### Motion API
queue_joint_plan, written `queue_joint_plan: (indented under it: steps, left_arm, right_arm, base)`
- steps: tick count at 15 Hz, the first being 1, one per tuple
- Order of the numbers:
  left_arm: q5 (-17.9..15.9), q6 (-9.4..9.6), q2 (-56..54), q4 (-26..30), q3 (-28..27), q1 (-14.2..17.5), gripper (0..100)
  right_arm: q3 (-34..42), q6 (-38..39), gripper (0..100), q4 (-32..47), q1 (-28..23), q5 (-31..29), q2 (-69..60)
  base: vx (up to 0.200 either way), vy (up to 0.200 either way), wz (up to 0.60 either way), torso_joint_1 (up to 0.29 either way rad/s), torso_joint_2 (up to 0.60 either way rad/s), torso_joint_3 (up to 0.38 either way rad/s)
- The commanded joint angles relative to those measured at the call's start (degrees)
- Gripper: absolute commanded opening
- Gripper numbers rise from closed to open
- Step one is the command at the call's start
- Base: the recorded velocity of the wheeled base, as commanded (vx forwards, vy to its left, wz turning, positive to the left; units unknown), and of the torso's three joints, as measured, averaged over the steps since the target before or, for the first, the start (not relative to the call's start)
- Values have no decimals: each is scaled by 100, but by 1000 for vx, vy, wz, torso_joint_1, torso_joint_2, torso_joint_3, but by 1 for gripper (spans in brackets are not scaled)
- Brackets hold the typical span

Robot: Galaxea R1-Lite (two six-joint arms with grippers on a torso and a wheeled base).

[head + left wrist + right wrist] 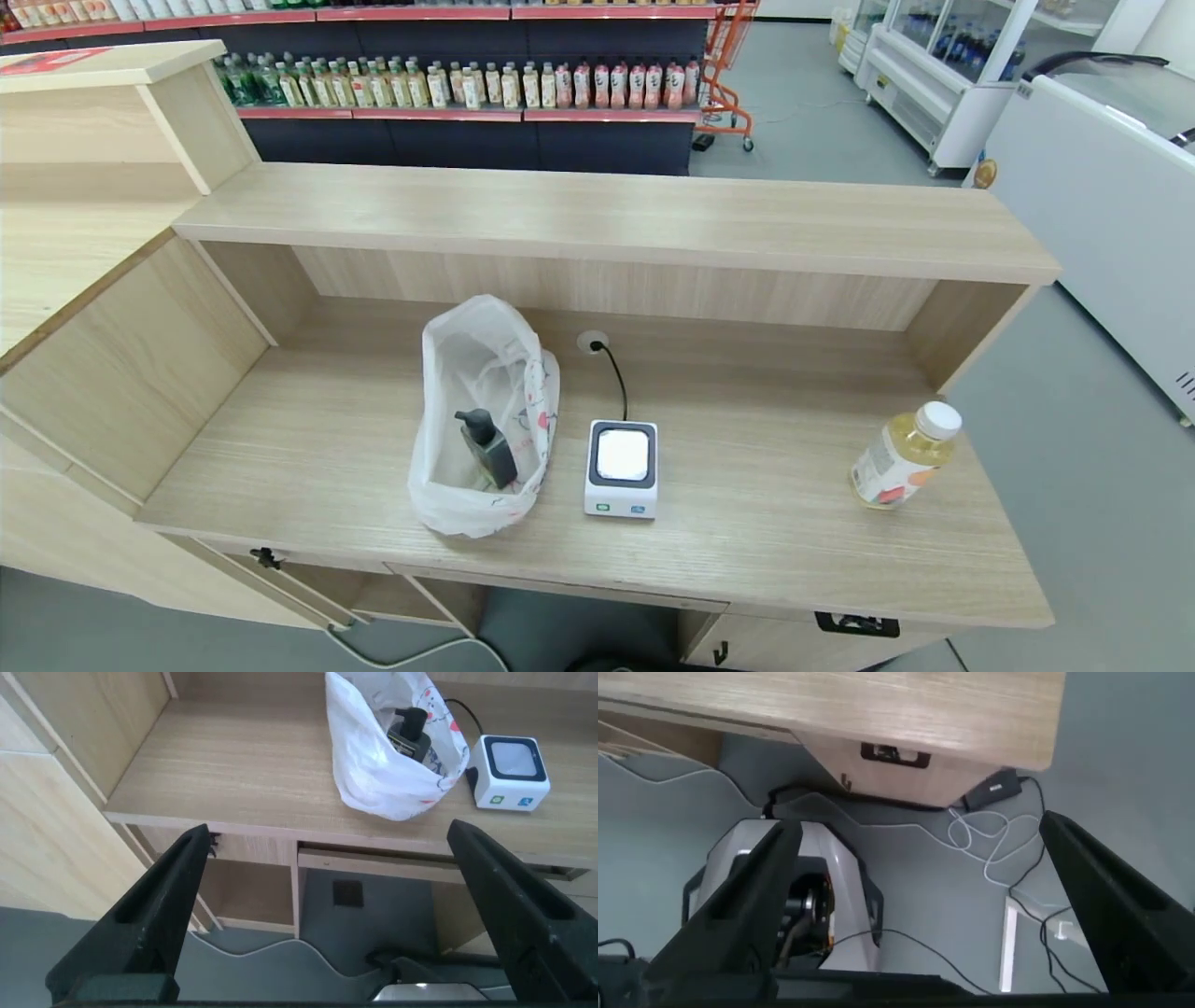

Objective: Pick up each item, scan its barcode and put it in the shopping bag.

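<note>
A white plastic shopping bag (485,420) stands open on the wooden counter (747,504), with a dark pump bottle (487,448) upright inside it. Just right of the bag sits the white barcode scanner (622,467), its cable running to a hole in the counter. A bottle of yellow liquid with a white cap (904,455) stands near the counter's right end. In the left wrist view my left gripper (327,924) is open, held high in front of the counter edge, with the bag (392,751), pump bottle (409,735) and scanner (509,770) beyond it. My right gripper (915,924) is open in front of the counter's right corner.
A raised wooden ledge (607,219) runs along the back of the counter, with a taller side wall (112,308) on the left. Store shelves of drinks (448,84), an orange cart (728,75) and white freezers (1102,168) stand beyond. Cables (990,840) lie on the floor under the counter.
</note>
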Motion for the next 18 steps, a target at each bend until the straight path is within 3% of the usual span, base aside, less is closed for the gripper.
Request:
queue_joint_plan:
  steps: [1, 3, 7, 12, 16, 18]
  left_arm:
    - [1, -4, -2, -4, 0, 1, 100]
    - [-8, 5, -2, -4, 0, 1, 100]
    - [-8, 5, -2, -4, 0, 1, 100]
    - [-8, -4, -2, -4, 0, 1, 100]
    - [-8, -4, -2, -4, 0, 1, 100]
    - [-8, -4, 6, -4, 0, 1, 100]
  right_arm:
    - [-21, -17, 100, -34, -469, 7, 117]
    - [-56, 35, 100, -43, -513, 16, 73]
    - [-179, 150, 100, -52, -820, 7, -6]
    - [-223, 422, 100, -96, -1057, 69, 468]
    - [-214, 624, 100, -904, -1022, 499, 1233]
    - [-214, 747, 100, -2003, -1075, 499, 2226]
  base:
    - [0, 0, 0, 0, 0, 0]
    - [0, 0, 0, 0, 0, 0]
    - [0, -200, 0, 16, 7, 5]
    - [0, 0, 0, 0, 0, 0]
    - [0, 0, 0, 0, 0, 0]
    - [0, 0, 0, 0, 0, 0]
